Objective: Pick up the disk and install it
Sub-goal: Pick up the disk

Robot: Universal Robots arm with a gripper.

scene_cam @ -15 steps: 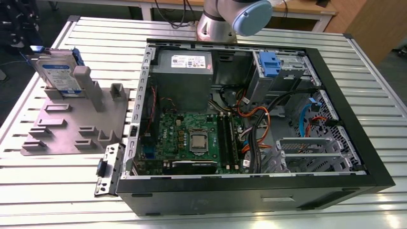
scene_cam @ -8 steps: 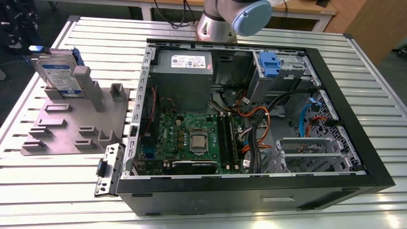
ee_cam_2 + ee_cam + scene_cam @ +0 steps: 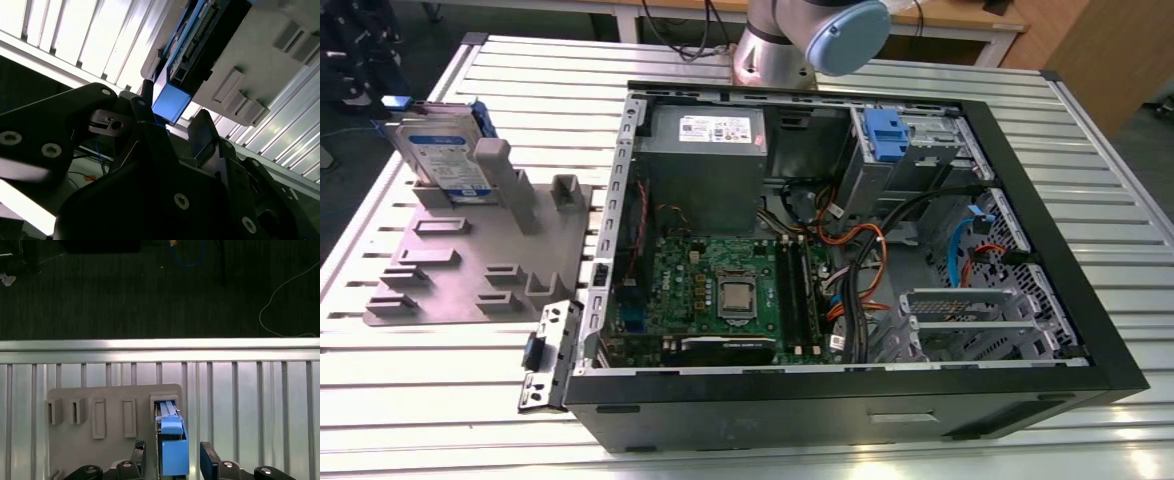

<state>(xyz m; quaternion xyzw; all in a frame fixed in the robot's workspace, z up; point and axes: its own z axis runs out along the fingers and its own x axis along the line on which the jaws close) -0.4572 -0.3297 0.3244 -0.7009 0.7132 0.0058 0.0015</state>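
The disk (image 3: 440,150) stands on edge in a slot at the far corner of the grey moulded plate (image 3: 467,270), at the exterior view's left. Its white-and-blue label faces the exterior camera. In both wrist views my gripper (image 3: 172,457) is open above the disk (image 3: 170,427). One black fingertip (image 3: 140,455) sits on each side of the blue end of the disk's rail, with a small gap on both sides. The second wrist view shows the same blue end (image 3: 171,102) between the fingers (image 3: 202,132) of the gripper (image 3: 172,120), over the plate (image 3: 260,60).
An open computer case (image 3: 1067,250) lies on the ribbed metal table (image 3: 720,440), with a motherboard, cables and a drive bay holding a blue clip (image 3: 887,135). The arm's base (image 3: 781,45) stands behind the case. The table edge (image 3: 160,345) runs close beyond the plate, with dark floor past it.
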